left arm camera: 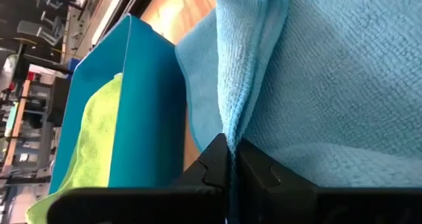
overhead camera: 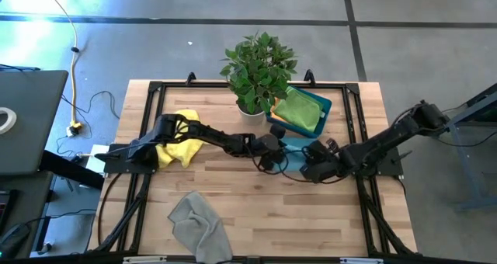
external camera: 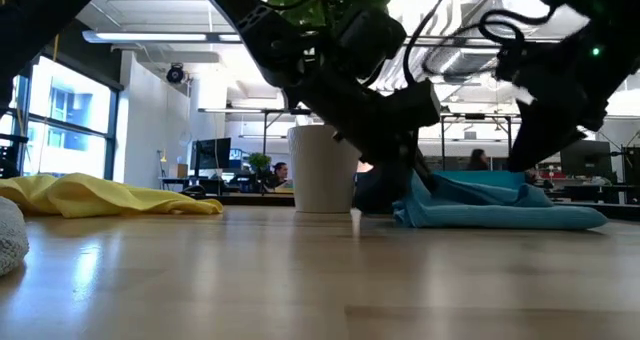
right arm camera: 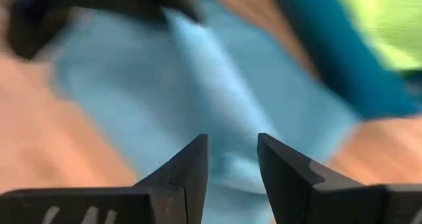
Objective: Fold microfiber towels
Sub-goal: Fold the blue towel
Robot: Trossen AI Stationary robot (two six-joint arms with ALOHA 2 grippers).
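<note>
The light blue towel (overhead camera: 293, 146) lay on the worktop (overhead camera: 256, 210), touching the near side of the teal bin (overhead camera: 326, 105). My left pincer (left arm camera: 231, 159) pinched its folded edge. My right pincer (right arm camera: 231, 159) was spread, holding nothing, just over the towel on the side away from the left one. Both were close; only the left held on.
</note>
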